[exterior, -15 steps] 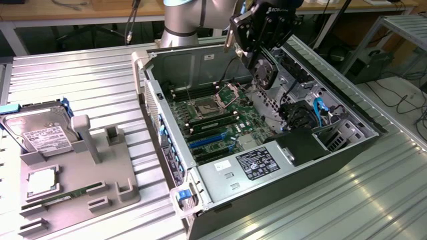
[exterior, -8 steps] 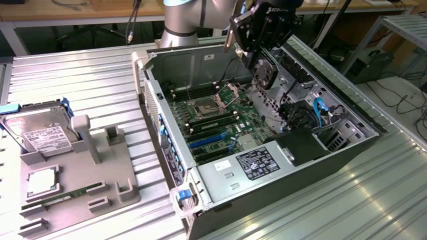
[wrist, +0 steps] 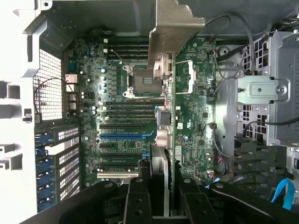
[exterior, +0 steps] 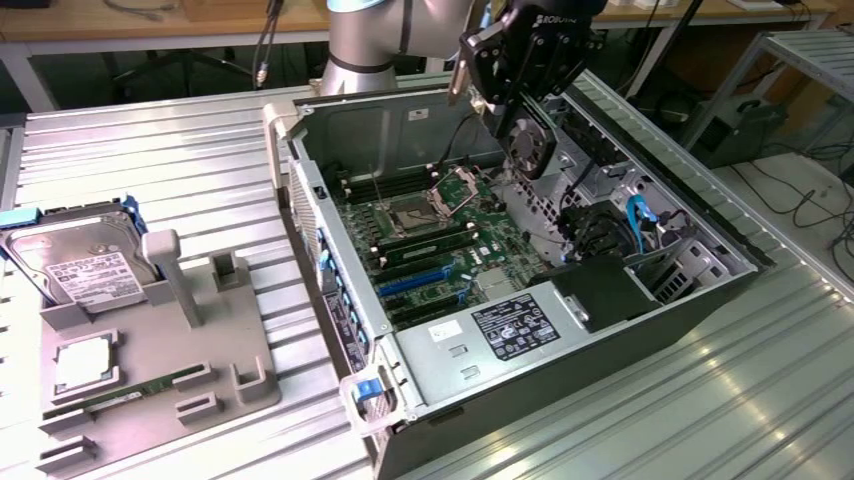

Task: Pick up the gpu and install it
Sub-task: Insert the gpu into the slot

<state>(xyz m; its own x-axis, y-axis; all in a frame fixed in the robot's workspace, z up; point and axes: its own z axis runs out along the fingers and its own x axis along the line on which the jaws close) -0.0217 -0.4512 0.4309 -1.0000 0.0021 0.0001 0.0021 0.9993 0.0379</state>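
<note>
The gripper point(exterior: 518, 100) point(wrist: 163, 203) is clamped narrow on the gpu point(exterior: 530, 145) point(wrist: 174, 28). The card hangs edge-on from its 2 fingers, its fan showing, over the motherboard point(exterior: 441, 245) in the open computer case point(exterior: 694, 300). Well apart, at the exterior view's left, 1 hard drive point(exterior: 80, 265) stands on a grey tray point(exterior: 160, 370).

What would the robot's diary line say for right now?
pincer: shut on gpu | gpu: held over motherboard of open computer case | installed: not yet
</note>
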